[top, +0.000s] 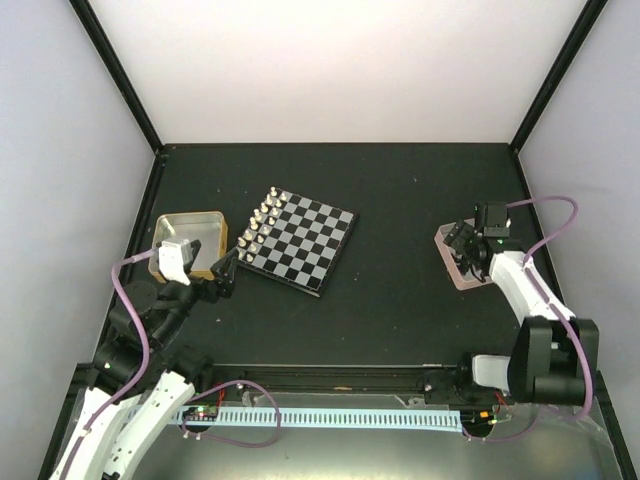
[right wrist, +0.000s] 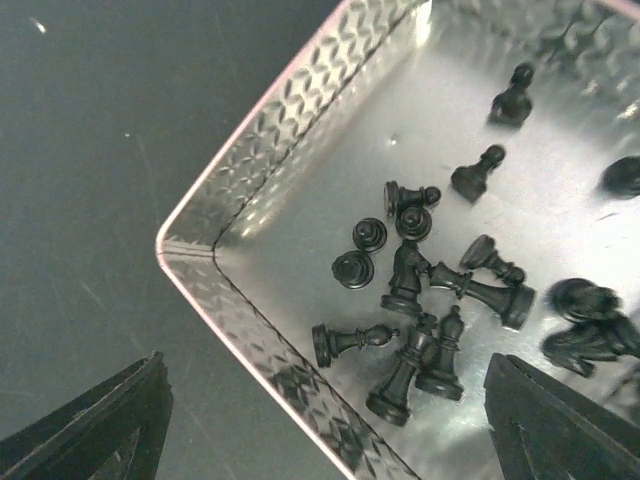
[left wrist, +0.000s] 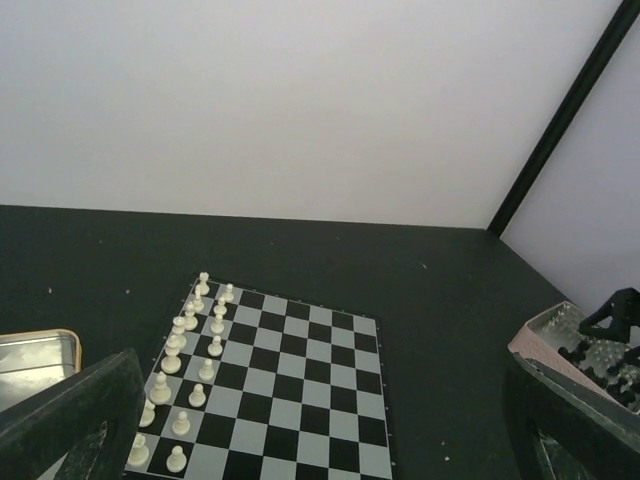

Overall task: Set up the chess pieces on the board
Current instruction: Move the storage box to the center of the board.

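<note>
**Status:** roughly half complete, judged from the present layout

1. Board (top: 297, 240): lies on the tabletop (top: 400, 190), turned slightly askew.
2. White pieces (left wrist: 190, 368): upright in two rows along the board edge that faces the gold tin (top: 190, 214). This side appears done.
3. Black pieces (right wrist: 405, 275): none on the board. All that show lie in the pink-rimmed tin (right wrist: 275, 125), well apart from the board on the side opposite the gold tin. Some are tipped over in a loose heap and others stand upright. The two board rows facing this tin are bare.
4. Left gripper (top: 222, 270): just beside the board corner near the gold tin, jaws spread wide, holding nothing.
5. Right gripper (right wrist: 325, 400): hovers over the pink-rimmed tin, jaws spread, gripping nothing.

**Remaining work:** transfer each black piece to the bare rows of the board, one per square, upright
</note>
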Robot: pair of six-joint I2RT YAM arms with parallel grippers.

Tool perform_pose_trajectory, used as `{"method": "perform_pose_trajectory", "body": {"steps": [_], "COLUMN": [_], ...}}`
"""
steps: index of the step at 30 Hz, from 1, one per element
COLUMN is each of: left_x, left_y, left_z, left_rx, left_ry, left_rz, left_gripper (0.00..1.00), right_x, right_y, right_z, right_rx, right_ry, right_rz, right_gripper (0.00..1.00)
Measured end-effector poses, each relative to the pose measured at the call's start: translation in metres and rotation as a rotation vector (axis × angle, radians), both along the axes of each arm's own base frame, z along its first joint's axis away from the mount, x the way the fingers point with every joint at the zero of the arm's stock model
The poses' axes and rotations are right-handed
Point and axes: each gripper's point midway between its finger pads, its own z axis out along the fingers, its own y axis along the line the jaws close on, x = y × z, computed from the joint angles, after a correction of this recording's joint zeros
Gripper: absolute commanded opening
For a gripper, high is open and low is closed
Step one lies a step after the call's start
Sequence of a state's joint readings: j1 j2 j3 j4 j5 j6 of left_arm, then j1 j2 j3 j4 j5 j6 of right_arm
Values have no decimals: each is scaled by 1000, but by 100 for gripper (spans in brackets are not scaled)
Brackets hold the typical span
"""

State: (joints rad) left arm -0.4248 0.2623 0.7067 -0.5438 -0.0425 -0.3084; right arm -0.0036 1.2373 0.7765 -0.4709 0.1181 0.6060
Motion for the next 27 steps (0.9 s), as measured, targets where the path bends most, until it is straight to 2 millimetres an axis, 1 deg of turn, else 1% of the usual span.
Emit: {"method": "perform_pose_trajectory", "body": {"steps": [4,7,9,13,15,18,21,27], "left_x": [4,5,5,5,5,5,5,5], "left_y": [-6,-8,-9,-9,-9,-9,-9,-9], "left_z": [-7,-8,-7,-7,-6,-6,-6,-6], "left_rx": [19,29,34,41,41,42,42,41], "left_ry": [4,3,-3,-8,-10,-11,-11,-12], "left_rz": [-26,-37,-40,-41,-41,-41,-41,-41], "left_gripper": [99,99,99,99,99,99,99,99], "right_x": [7,9,12,16,18,18,17,9], "right_y": [2,12,20,38,46,58,71,109], "right_z": [-28,-39,-42,-45,-49,-54,-54,-51], "right_rx": [96,150,190,269,311,356,375,375], "right_ry": [62,87,88,84,88,99,100,111], "right_rz": [16,50,78,149,184,232,290,441], "right_gripper": [82,80,79,72,70,70,70,69]}}
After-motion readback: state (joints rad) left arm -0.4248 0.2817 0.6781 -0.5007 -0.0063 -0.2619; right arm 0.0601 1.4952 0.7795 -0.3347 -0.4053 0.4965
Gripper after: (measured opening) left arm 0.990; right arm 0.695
